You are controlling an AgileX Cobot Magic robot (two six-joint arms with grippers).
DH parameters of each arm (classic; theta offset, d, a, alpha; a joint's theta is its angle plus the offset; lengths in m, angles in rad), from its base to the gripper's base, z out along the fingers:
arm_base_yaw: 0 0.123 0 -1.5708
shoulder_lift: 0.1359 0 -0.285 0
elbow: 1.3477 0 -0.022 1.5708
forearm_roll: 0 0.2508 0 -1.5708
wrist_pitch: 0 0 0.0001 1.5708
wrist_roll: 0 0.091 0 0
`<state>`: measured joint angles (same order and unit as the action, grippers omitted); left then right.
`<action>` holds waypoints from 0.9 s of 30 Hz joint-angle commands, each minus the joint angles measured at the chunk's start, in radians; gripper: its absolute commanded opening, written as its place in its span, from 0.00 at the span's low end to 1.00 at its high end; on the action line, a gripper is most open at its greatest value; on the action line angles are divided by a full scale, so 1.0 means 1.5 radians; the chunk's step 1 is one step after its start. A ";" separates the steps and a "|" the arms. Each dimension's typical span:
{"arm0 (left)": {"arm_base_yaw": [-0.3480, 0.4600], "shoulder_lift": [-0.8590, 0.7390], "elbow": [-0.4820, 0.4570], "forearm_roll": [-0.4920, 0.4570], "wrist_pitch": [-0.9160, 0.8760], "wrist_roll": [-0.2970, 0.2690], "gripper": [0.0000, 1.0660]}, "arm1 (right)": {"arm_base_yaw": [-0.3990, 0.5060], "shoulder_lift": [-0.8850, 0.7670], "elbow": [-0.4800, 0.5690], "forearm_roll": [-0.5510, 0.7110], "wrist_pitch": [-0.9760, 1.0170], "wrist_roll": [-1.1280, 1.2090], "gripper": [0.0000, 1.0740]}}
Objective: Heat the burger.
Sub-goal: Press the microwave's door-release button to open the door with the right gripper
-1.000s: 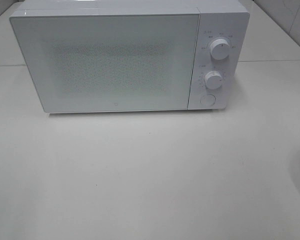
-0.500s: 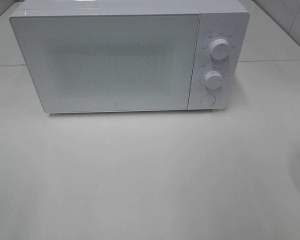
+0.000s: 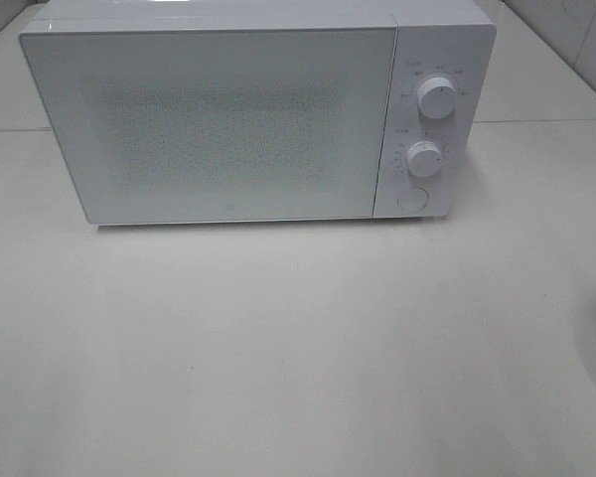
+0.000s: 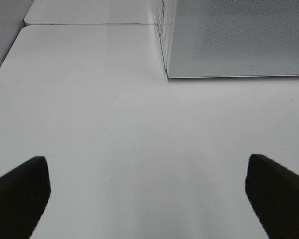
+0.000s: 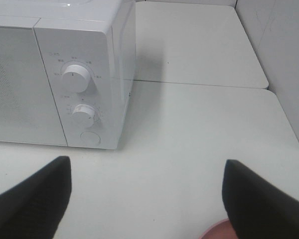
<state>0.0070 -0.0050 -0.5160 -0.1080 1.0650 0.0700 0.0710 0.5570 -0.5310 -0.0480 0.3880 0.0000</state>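
Observation:
The burger is out of view in every frame. A white microwave (image 3: 228, 109) stands at the back of the white table with its door (image 3: 219, 124) closed. It also shows in the right wrist view, microwave (image 5: 55, 74), and its door corner in the left wrist view, door (image 4: 239, 40). My left gripper (image 4: 147, 162) is open over bare tabletop in front of the door's left corner. In front of the control panel, my right gripper (image 5: 147, 163) is open with nothing between its fingers. Neither gripper shows in the exterior high view.
The control panel carries two round knobs, upper (image 3: 436, 97) and lower (image 3: 424, 159), and a round button (image 3: 411, 198). A pink plate rim (image 5: 217, 231) peeks in close below my right gripper. A white wall (image 5: 284, 55) bounds the table on the right.

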 commanded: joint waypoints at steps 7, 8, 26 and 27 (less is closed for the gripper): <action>0.002 -0.002 0.000 -0.003 0.003 -0.004 0.94 | -0.001 0.102 -0.001 -0.013 -0.113 -0.005 0.70; 0.002 -0.002 0.000 -0.003 0.003 -0.004 0.94 | -0.001 0.127 -0.001 -0.013 -0.133 -0.005 0.70; 0.002 -0.002 0.000 -0.003 0.003 -0.004 0.94 | -0.001 0.324 -0.001 -0.013 -0.312 -0.005 0.70; 0.002 -0.002 0.000 -0.003 0.003 -0.004 0.94 | -0.001 0.348 -0.001 -0.013 -0.341 -0.005 0.70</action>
<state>0.0070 -0.0050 -0.5160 -0.1080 1.0650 0.0700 0.0710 1.0740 -0.5310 -0.0580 -0.0950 0.0000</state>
